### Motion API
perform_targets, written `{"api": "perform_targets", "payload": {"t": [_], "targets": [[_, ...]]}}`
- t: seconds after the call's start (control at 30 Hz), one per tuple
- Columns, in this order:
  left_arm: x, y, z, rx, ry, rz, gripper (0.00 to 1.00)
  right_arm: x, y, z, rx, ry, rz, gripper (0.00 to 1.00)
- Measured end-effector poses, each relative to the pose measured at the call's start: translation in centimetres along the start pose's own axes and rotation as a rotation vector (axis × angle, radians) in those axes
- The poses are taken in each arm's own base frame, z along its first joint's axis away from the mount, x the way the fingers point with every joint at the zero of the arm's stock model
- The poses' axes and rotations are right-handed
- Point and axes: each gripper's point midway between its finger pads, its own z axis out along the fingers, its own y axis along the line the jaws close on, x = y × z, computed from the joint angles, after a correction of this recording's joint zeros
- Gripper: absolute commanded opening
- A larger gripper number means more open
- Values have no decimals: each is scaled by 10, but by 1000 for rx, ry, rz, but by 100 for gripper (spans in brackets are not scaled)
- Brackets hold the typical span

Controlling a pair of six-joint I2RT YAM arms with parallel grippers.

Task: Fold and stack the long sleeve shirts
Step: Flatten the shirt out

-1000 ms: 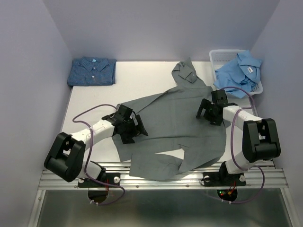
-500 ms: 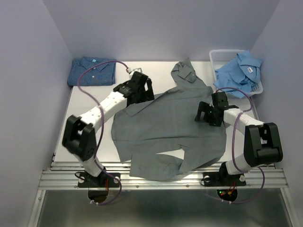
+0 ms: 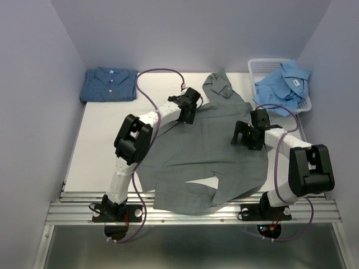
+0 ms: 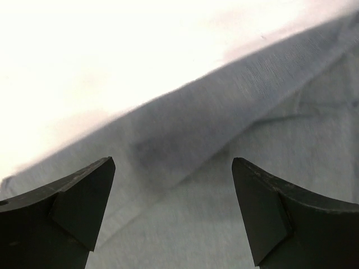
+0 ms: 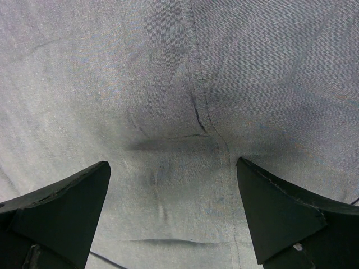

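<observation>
Across the middle of the top view, you have the grey shirt (image 3: 207, 151) spread flat on the table (image 3: 101, 151), a sleeve toward upper centre. Your left gripper (image 3: 189, 106) hangs over its upper-left edge, jaws wide apart and empty. Your right gripper (image 3: 247, 134), also spread wide, is over a seam on the cloth's right side. The dark blue shirt (image 3: 109, 84) lies folded at upper left, and the light blue shirt (image 3: 283, 84) is heaped in the basket (image 3: 263, 66) at upper right.

We read no text anywhere; the pale blue neck label (image 3: 110, 72) on the folded dark blue patterned cloth shirt (image 3: 109, 87) is too small.
</observation>
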Motion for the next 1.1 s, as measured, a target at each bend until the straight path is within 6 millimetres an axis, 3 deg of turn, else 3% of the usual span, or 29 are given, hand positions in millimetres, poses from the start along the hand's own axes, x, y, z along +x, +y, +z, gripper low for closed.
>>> {"api": "perform_targets", "payload": {"t": [0.1, 0.23, 0.4, 0.67, 0.73, 0.9, 1.0, 1.1], "targets": [[-7, 3, 15, -47, -9, 36, 99, -1, -1, 1, 4, -4, 0, 100], [0, 15, 29, -87, 18, 66, 99, -2, -3, 1, 18, -9, 0, 100], [-14, 55, 38, -200, 5, 35, 99, -3, -4, 2, 35, -14, -2, 100], [-45, 164, 56, -370, -15, -110, 99, -6, -8, 3, 61, -19, 6, 100], [-64, 204, 63, -434, -35, -165, 99, -7, -8, 3, 67, -21, 6, 100], [-89, 270, 70, -513, -73, -269, 99, -7, -8, 3, 66, -19, -1, 100], [-86, 277, 57, -484, -66, -313, 99, -6, -4, 1, 38, -9, -14, 100], [-61, 248, 28, -376, -48, -335, 99, -6, 0, -5, 18, -15, -30, 100]]}}
